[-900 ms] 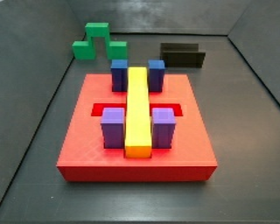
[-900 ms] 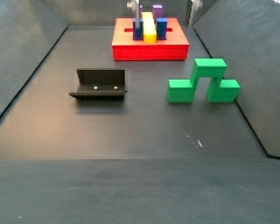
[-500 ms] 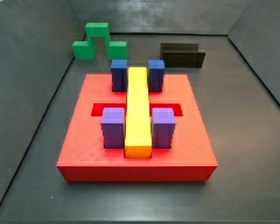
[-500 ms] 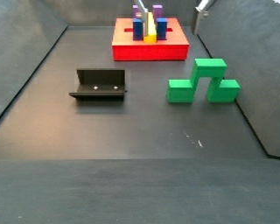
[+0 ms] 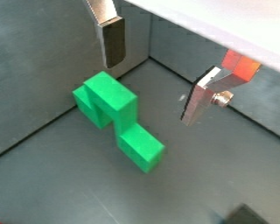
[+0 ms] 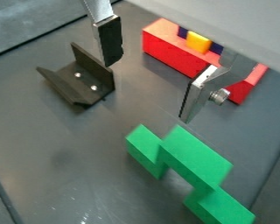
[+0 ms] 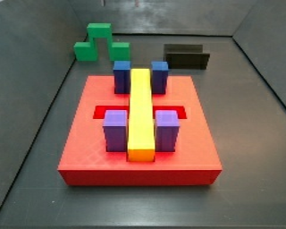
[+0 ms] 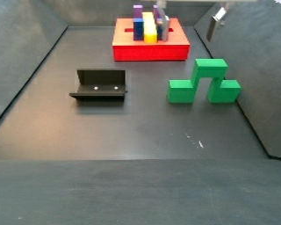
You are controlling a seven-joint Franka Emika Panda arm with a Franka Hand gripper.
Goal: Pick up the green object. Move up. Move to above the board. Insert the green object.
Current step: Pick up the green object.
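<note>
The tool (image 5: 154,74) hangs above the green arch-like piece of three joined cubes (image 5: 116,116), its flat silver fingers (image 5: 109,39) spread apart with nothing between them, and it does not touch the piece. That green piece rests on the dark grey tabletop (image 8: 131,149), well apart from the large flat red square board with its recessed slot (image 7: 139,143), close to a side wall. The likeliest trouble, as I judge it, is a poor grip: the stepped shape offers uneven faces, so if the fingers come down across a low side cube or off-centre on the raised middle one, the piece may tilt or slip out. The wall near the green piece (image 8: 204,81) could also crowd one finger. The dark L-shaped fixture (image 8: 99,86) stands near the green piece, on the side away from that wall, and seems clear of the descent. On the board, the long yellow bar (image 7: 139,108) and the purple (image 7: 114,131) and blue cubes (image 7: 122,74) crowd the slot, leaving little room for a skewed insertion.
</note>
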